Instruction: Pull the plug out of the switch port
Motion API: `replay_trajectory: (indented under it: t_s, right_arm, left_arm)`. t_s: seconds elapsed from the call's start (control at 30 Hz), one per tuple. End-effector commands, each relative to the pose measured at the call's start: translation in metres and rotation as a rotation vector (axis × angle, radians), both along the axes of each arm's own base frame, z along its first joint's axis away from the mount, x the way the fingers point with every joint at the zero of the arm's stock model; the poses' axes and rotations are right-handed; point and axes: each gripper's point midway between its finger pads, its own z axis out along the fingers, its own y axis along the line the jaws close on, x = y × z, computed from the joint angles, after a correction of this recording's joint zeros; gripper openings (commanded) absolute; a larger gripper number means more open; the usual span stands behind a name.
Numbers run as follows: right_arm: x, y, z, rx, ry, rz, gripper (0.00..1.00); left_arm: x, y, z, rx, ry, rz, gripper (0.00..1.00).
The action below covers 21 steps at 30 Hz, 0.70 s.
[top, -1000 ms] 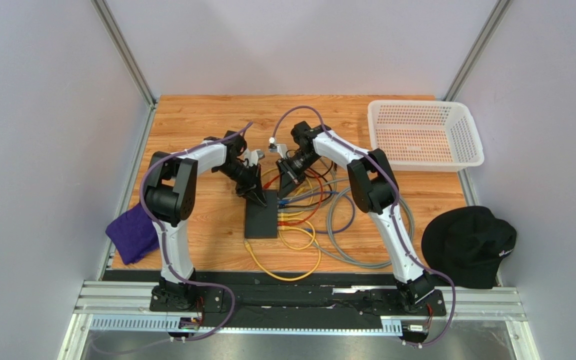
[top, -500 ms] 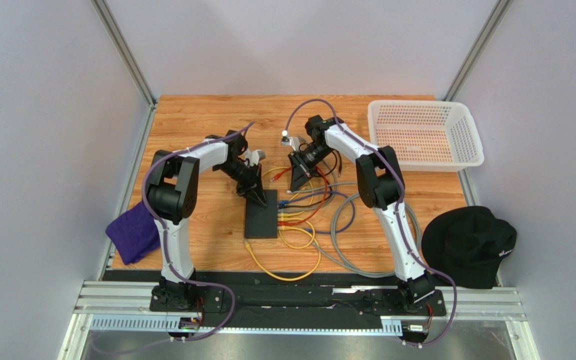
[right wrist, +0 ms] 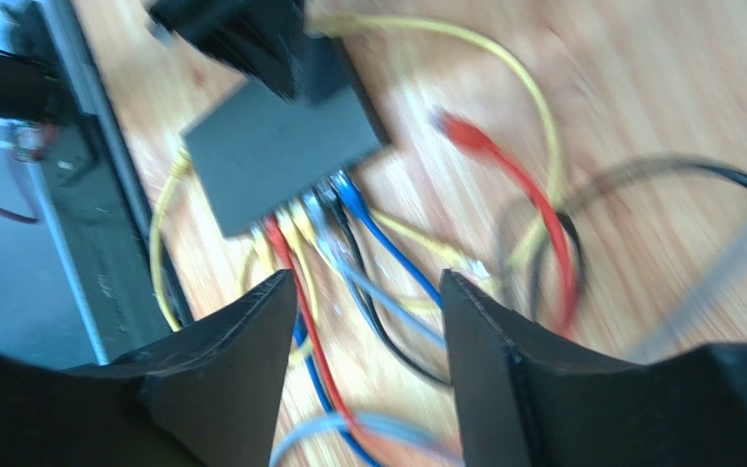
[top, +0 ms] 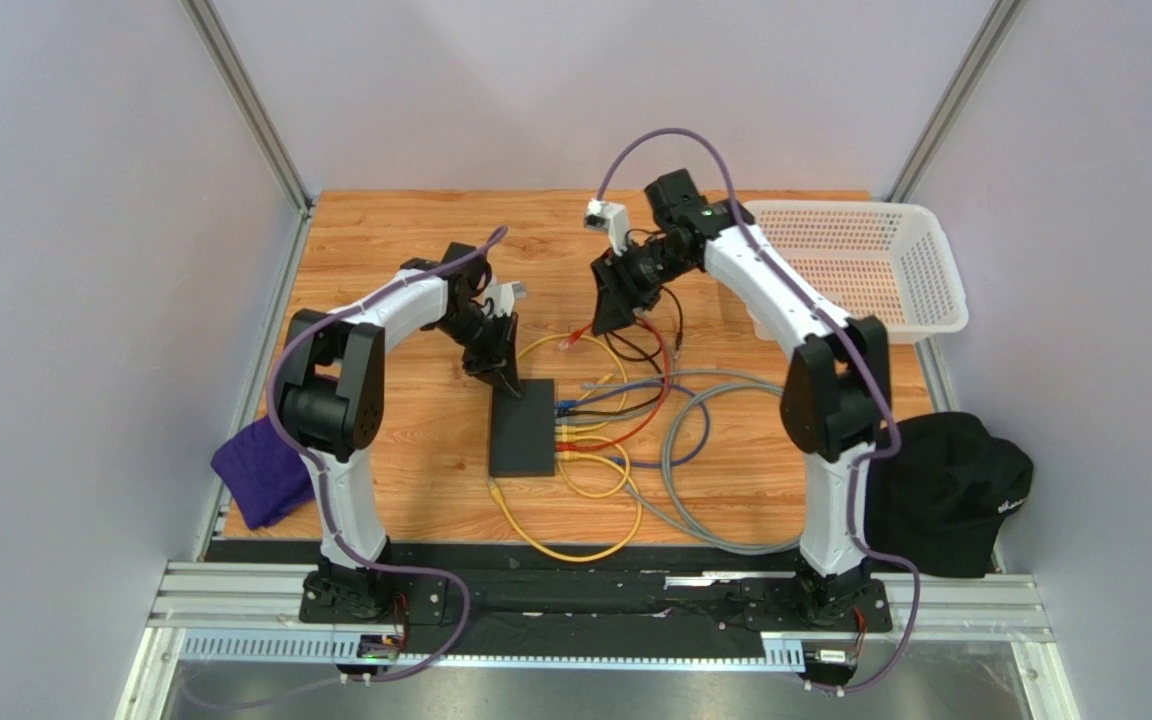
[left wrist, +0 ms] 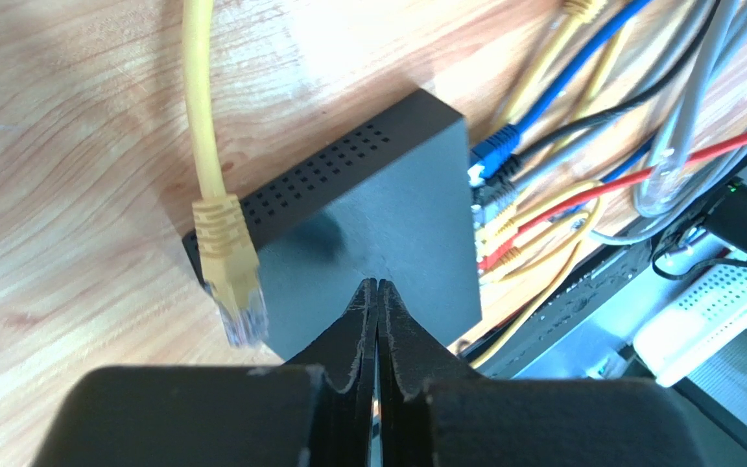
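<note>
The left gripper (top: 503, 372), seen from above, rests on the switch (top: 524, 428) at mid-table, its wrist view shows it pressed together with nothing between, tips on the box top, and the right wrist view shows the right gripper (right wrist: 366, 279) spread and empty above a red plug (right wrist: 457, 129) lying free, so the pull looks done.

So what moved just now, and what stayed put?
The right gripper pulled back from the cables toward the far side of the table; it is open and empty. The left gripper stayed shut, its tips on the switch, which did not move. The basket, cap and purple cloth stayed too.
</note>
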Motion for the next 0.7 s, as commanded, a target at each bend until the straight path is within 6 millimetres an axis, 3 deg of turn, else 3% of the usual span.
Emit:
replay_trajectory:
  t_s: [0.0,0.03,0.1,0.17,0.23,0.37,0.5,0.67]
  right_arm:
    - [0.010,-0.064,0.002,-0.214,-0.204,-0.080,0.62]
    - [0.001,-0.079,-0.017,-0.284,-0.183,-0.076,0.62]
    - [-0.004,-0.112,-0.031,-0.439,-0.242,-0.070,0.64]
    - [-0.018,-0.134,-0.055,-0.540,-0.214,-0.054,0.66]
    - [-0.020,-0.152,-0.066,-0.631,-0.220,-0.068,0.68]
    - [-0.005,-0.178,-0.085,-0.794,-0.230,-0.213,0.72]
    - [-0.003,-0.184,-0.095,-0.830,-0.221,-0.247,0.73]
    - [-0.011,-0.200,-0.123,-0.920,-0.198,-0.167,0.71]
  left_arm:
    - [0.012,-0.006,0.036,-0.038,-0.107,-0.010,0.06]
    - [0.013,-0.009,0.043,-0.056,-0.115,-0.008,0.07]
    - [0.014,-0.010,0.049,-0.065,-0.124,-0.003,0.09]
    - [0.017,-0.009,0.049,-0.058,-0.134,-0.016,0.12]
    - [0.015,-0.004,0.043,-0.034,-0.127,-0.027,0.13]
    - [0.010,0.011,0.029,0.011,-0.137,-0.049,0.14]
    - [0.007,0.027,0.031,0.085,-0.187,-0.086,0.14]
    - [0.009,0.020,0.039,0.027,-0.196,-0.071,0.14]
